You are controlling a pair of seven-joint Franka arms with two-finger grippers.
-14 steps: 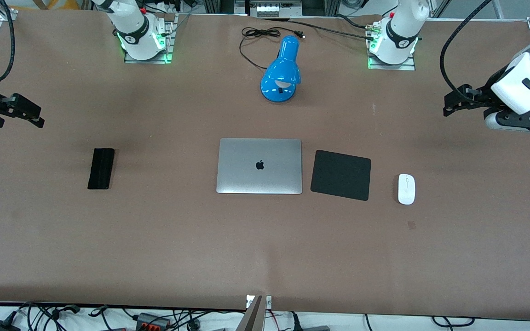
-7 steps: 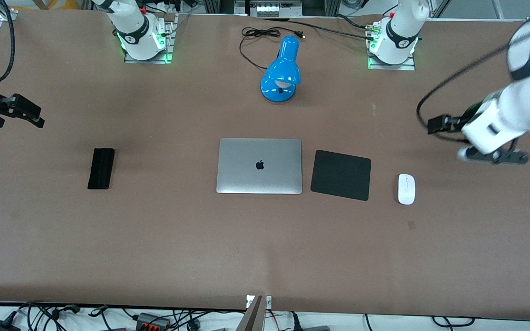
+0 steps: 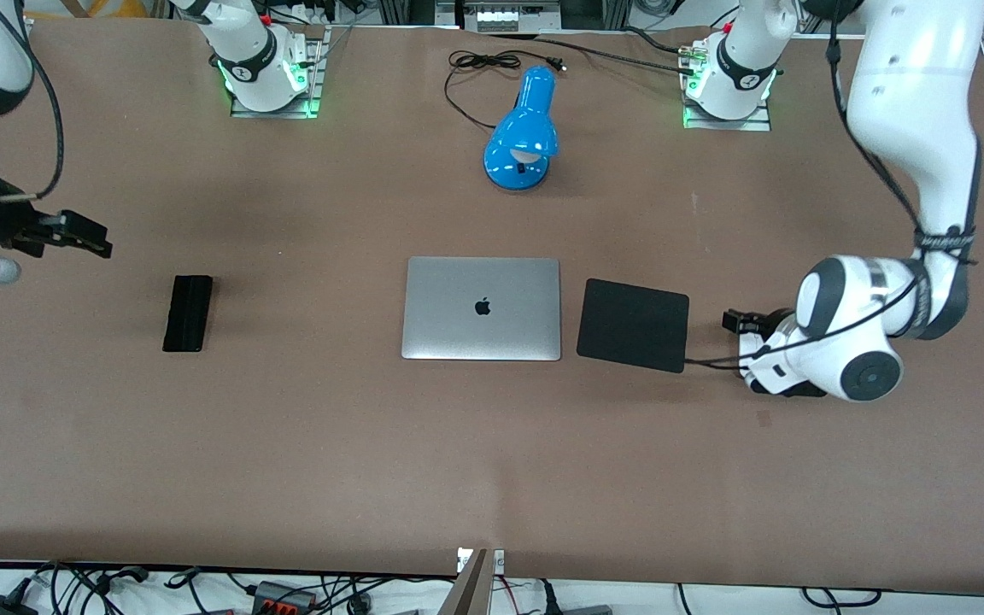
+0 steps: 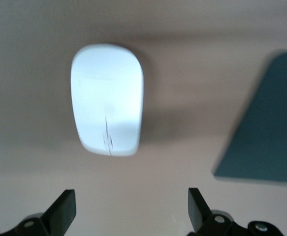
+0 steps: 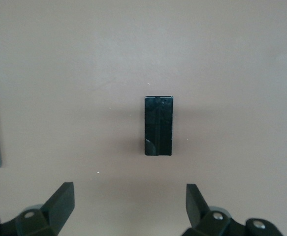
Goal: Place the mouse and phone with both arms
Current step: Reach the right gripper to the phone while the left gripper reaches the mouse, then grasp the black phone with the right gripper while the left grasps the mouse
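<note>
A: Left gripper (image 4: 128, 216) low over the mouse (image 4: 107, 100), fingers wide apart, nothing between them. Mouse sits on the table (image 3: 492, 461) just beside the black pad (image 3: 633, 325), toward the left arm's end. Long axis points straight out from the finger gap.

B: So the fingers would straddle its narrow width. Smooth white shell, rounded, probably slippery. Phone?

A: Phone (image 5: 158, 126), a flat, glossy black slab, is toward the right arm's end. Right gripper (image 5: 128, 209) hangs higher, spread open, long axis likewise in line.
</note>
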